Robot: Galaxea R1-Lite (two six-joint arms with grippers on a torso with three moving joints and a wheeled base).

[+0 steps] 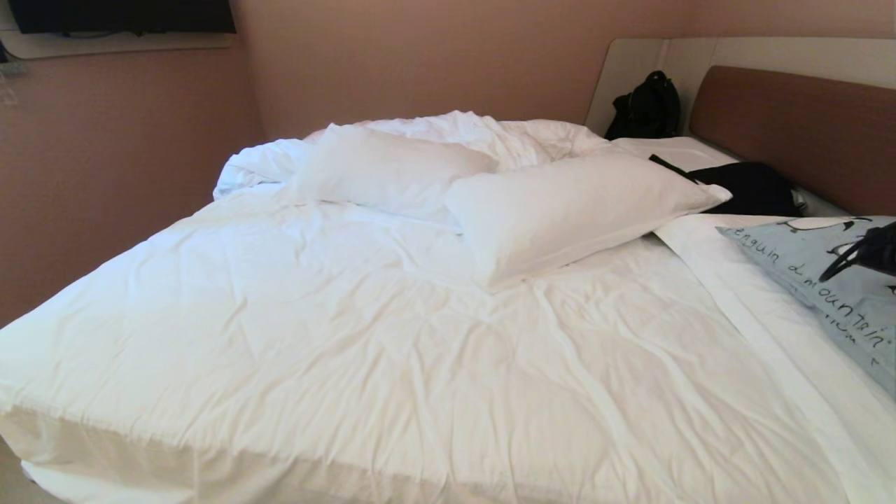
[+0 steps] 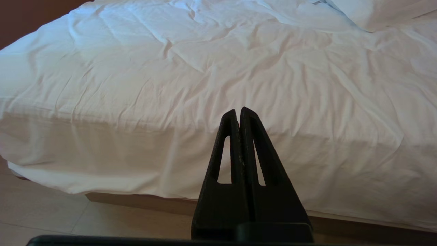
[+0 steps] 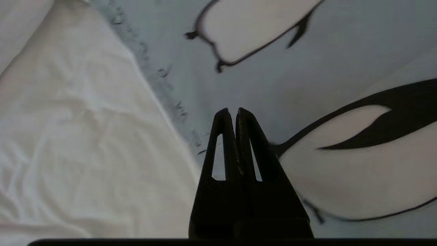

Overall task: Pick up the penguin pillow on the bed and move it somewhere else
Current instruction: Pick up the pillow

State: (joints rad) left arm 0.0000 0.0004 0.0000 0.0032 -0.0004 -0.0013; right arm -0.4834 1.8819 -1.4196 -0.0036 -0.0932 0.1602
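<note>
Penguin pillow [image 1: 826, 280] lies at the bed's [image 1: 392, 364] right side, at about 3 o'clock in the head view, running off the picture's right edge, with its dark lettering facing up. The right gripper [image 3: 235, 111] hangs over it with both fingers pressed together and nothing between them; in the right wrist view the tips point at the pale blue-grey cloth close to the pillow's lettered edge, between two penguin figures. Whether the tips touch the cloth cannot be told. In the head view the same gripper [image 1: 868, 253] shows as a dark shape over the pillow near the right edge. A band of flat white sheet runs along the pillow's left edge. The left gripper [image 2: 239, 110] is also closed and empty, held low in front of the mattress's near edge, over the tan floor [image 2: 44, 205]. Two white pillows [image 1: 560, 210] lie at 12 o'clock in the middle of the bed, one overlapping the other, with a heap of bunched duvet [image 1: 455, 129] behind. A black bag [image 1: 647, 105] leans at 1 o'clock beside the brown headboard [image 1: 805, 126], and dark clothing [image 1: 752, 187] lies just below it. From the centre toward 7 o'clock the wide rumpled sheet carries nothing, out to the left and near edges.
</note>
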